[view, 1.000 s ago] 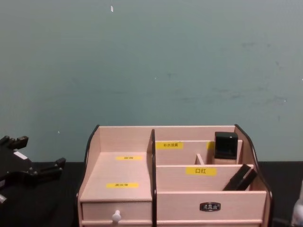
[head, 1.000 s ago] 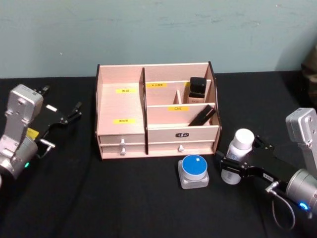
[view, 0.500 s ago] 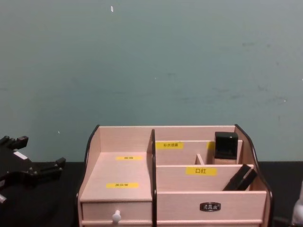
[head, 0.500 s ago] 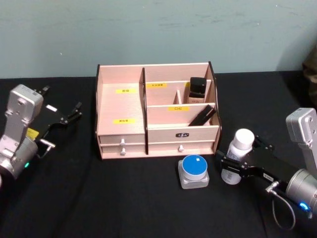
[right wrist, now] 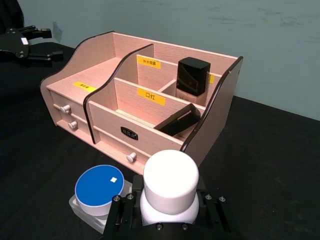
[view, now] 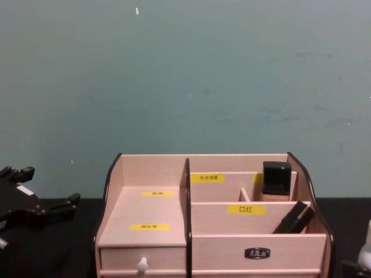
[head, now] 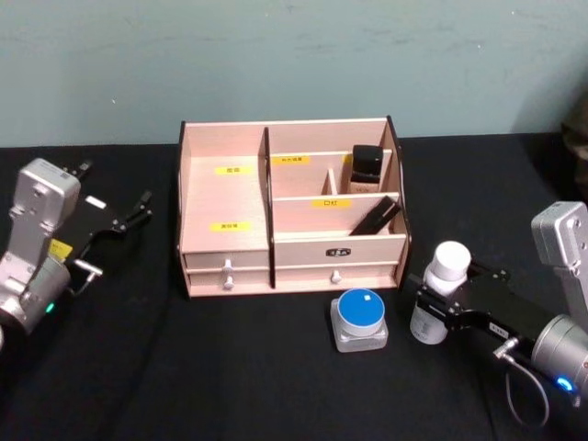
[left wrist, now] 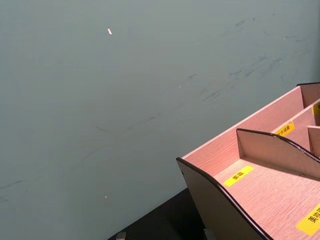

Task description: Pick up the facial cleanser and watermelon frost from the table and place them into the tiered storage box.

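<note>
One white-capped bottle (head: 449,261) in the right gripper (head: 448,296), beside the blue-lidded jar (head: 359,314)

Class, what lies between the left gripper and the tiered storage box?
Only bare black table, shown in the head view, from left gripper to tiered storage box.

Upright white bottle (head: 450,259), blue jar (head: 359,312) before organiser (head: 225,197)

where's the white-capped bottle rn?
Head view, robot's right: white-capped bottle stands on the table just right of the blue-lidded jar, off the tiered storage box's front-right corner, clasped by the right gripper.
</note>
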You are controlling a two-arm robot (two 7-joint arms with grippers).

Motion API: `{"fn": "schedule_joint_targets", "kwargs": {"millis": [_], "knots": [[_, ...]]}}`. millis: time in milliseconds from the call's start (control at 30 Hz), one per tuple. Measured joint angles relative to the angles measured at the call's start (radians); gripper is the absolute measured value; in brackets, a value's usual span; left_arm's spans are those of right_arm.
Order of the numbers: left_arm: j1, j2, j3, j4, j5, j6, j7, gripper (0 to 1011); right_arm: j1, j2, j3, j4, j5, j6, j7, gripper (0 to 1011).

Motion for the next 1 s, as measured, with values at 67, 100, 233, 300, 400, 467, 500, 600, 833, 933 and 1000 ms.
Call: {"fn": "schedule_joint_targets", "kwargs": {"millis": [67, 100, 233, 300, 400, 467, 500, 600, 833, 933, 1000], "knots": [[0.000, 0.000, 0.000, 0.000, 0.000, 0.000, 0.000, 1001, 0.000, 0.000, 0.000, 0.000, 0.000, 0.000, 0.000, 602], [0.000, 0.000, 0.000, 0.000, 0.000, 0.000, 0.000, 1001, 0.000, 0.000, 0.000, 0.000, 0.000, 0.000, 0.000, 601], [0.000, 0.000, 0.000, 0.000, 0.000, 0.000, 0.000, 1001, 0.000, 0.000, 0.000, 0.000, 0.001, 0.000, 0.000, 602], [0.000, 0.000, 0.000, 0.000, 0.000, 0.000, 0.000, 1001, 0.000, 0.000, 0.000, 0.000, 0.001, 0.000, 0.000, 602], [0.000, 0.000, 0.000, 0.000, 0.000, 0.000, 0.000, 1001, 0.000, 0.000, 0.000, 0.000, 0.002, -0.003, 0.003, 601], [0.000, 0.000, 0.000, 0.000, 0.000, 0.000, 0.000, 1001, -0.002, 0.000, 0.002, 0.000, 0.004, -0.009, 0.008, 602], [0.000, 0.000, 0.000, 0.000, 0.000, 0.000, 0.000, 1001, -0.002, 0.001, 0.003, -0.001, 0.005, -0.012, 0.010, 602], [0.000, 0.000, 0.000, 0.000, 0.000, 0.000, 0.000, 1001, -0.002, 0.003, 0.006, -0.009, 0.009, -0.020, 0.020, 602], [0.000, 0.000, 0.000, 0.000, 0.000, 0.000, 0.000, 1001, 0.037, 0.007, 0.009, -0.040, 0.012, -0.016, 0.028, 601], [0.000, 0.000, 0.000, 0.000, 0.000, 0.000, 0.000, 1001, 0.076, 0.002, -0.003, -0.047, 0.011, -0.008, 0.032, 601], [0.000, 0.000, 0.000, 0.000, 0.000, 0.000, 0.000, 1001, 0.110, -0.003, -0.014, -0.049, 0.009, 0.000, 0.038, 601]]}}
